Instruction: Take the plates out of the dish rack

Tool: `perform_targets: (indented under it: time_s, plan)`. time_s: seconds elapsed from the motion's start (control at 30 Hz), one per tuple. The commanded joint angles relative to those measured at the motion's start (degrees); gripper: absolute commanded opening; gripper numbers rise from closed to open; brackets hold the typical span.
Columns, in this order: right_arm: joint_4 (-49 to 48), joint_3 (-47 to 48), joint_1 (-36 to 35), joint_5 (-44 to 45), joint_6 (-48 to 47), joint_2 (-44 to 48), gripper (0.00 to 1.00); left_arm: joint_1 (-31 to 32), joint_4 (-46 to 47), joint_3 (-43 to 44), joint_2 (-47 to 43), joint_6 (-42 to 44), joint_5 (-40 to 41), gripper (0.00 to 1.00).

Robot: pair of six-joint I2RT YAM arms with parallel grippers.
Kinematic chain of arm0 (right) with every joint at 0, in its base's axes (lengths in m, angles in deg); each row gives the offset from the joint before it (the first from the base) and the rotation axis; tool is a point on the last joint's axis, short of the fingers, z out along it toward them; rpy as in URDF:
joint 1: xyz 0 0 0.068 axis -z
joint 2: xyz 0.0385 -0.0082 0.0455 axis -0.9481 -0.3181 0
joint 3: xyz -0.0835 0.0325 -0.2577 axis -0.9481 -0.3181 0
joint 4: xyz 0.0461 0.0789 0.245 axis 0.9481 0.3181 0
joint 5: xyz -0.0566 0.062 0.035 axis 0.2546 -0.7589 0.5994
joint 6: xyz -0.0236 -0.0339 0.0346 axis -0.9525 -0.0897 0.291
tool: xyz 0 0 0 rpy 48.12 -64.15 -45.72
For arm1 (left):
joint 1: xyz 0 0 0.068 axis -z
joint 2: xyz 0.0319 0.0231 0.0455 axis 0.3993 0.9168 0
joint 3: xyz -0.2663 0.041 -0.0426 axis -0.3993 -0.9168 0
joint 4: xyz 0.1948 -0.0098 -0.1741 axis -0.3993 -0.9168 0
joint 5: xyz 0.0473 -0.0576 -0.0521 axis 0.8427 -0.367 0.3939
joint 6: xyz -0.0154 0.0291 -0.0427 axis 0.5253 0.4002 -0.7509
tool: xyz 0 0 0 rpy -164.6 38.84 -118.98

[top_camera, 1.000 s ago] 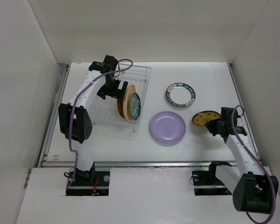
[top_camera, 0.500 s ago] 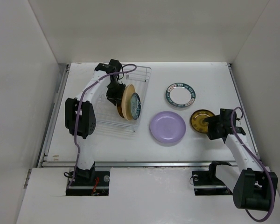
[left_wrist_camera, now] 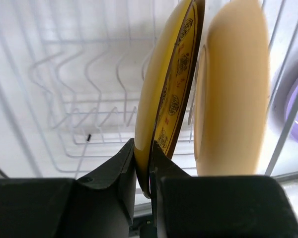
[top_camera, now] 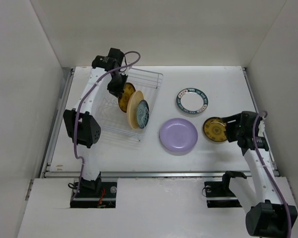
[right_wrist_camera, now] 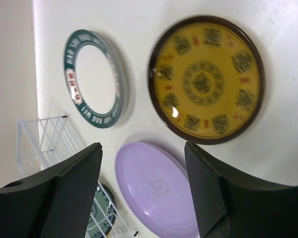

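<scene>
Right now the left tool (left_wrist_camera: pixel 142 157) is pinching the rim of a gold patterned plate (left_wrist_camera: pixel 175 94), which is standing on edge inside the white wire dish rack (left_wrist_camera: pixel 79 99). Just beside the tool, a pale yellow plate (left_wrist_camera: pixel 233 89) is leaning close to the held one, and a teal patterned plate (top_camera: pixel 143 114) is standing just past that.

The right tool (right_wrist_camera: pixel 142 148) is hanging spread and holding nothing. Ahead of it, a brown-rimmed gold plate (right_wrist_camera: pixel 206 79), a lavender plate (right_wrist_camera: pixel 156 188) and a teal-rimmed white plate (right_wrist_camera: pixel 94 84) are lying flat, apart from one another.

The grip is taking only a thin edge, so the plate is likely to pivot or slide out as it rises. Its face could also be scraping the yellow neighbour and tipping it, or catching a rack wire and dragging the light rack along.

The white tabletop (top_camera: pixel 228 82) is looking smooth and hard, so a dropped plate would be skidding or chipping. Plain walls are closing in on three sides, leaving little swing room beyond the left tool.
</scene>
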Motion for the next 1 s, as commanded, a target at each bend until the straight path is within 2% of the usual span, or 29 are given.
perform_targets:
  time_s: [0.0, 0.07, 0.1, 0.13, 0.2, 0.23, 0.27, 0.33, 0.47, 0.57, 0.6, 0.67, 0.7, 0.83, 0.97]
  plan:
    - [-1.14, 6.12, -0.17, 0.51, -8.63, -0.93, 0.73, 0.19, -2.27, 5.93, -6.29, 0.69, 0.32, 0.0]
    - [-3.5, 9.1, -0.7, -1.24, -13.47, -1.99, 0.73, 0.19, -2.27, 9.17, -6.81, 0.69, 1.56, 0.0]
    - [-4.82, 10.68, -2.09, -4.12, -18.72, -2.77, 0.73, 0.19, -2.27, 11.71, -7.34, 0.69, 2.87, 0.0]
    - [-6.49, 10.7, -2.11, -4.15, -21.64, -2.78, 0.76, 0.19, -2.27, 11.74, -7.34, 0.69, 3.58, 0.0]
    - [-12.11, 12.8, -3.69, -12.29, -27.18, -5.05, 0.81, 0.19, -1.13, 14.46, -9.61, 0.69, 4.73, 0.0]
    - [-13.52, 13.77, -4.3, -15.54, -31.73, -6.2, 0.88, 0.19, 1.4, 14.46, -10.67, 0.69, 6.04, 0.0]
    - [-14.49, 15.08, -5.87, -21.49, -33.61, -7.6, 0.92, 0.19, 2.99, 14.46, -11.81, 0.69, 7.01, 0.0]
    - [-15.12, 20.09, -8.07, -25.4, -37.82, -12.7, 1.0, 0.19, 7.9, 14.46, -15.06, 0.69, 8.85, 0.0]
    - [-18.27, 27.21, -14.14, -31.2, -40.22, -18.86, 1.0, 0.19, 12.49, 13.94, -18.59, -0.62, 9.05, 0.0]
    - [-24.33, 31.17, -17.92, -36.65, -40.22, -22.11, 1.0, 0.19, 10.75, 17.97, -18.59, -1.68, 2.3, 0.0]
    - [-25.65, 32.22, -18.8, -37.54, -39.61, -23.08, 1.0, 0.19, 10.22, 17.98, -18.59, -2.55, -5.47, 0.0]
    - [-28.73, 35.56, -21.44, -38.77, -38.99, -26.15, 1.0, 0.19, 9.69, 15.61, -17.98, -3.79, -14.47, 0.0]
    - [-28.74, 36.88, -22.23, -39.3, -38.99, -27.29, 1.0, 0.19, 9.17, 14.56, -17.19, -3.79, -22.52, 0.0]
    - [-30.67, 41.89, -26.01, -40.35, -38.46, -32.74, 1.0, 1.42, 9.16, 8.06, -16.57, -4.5, -34.34, 0.0]
    - [-31.38, 43.66, -29.35, -38.96, -37.32, -37.14, 1.0, 1.95, 9.16, 5.51, -15.87, -3.36, -39.91, 0.0]
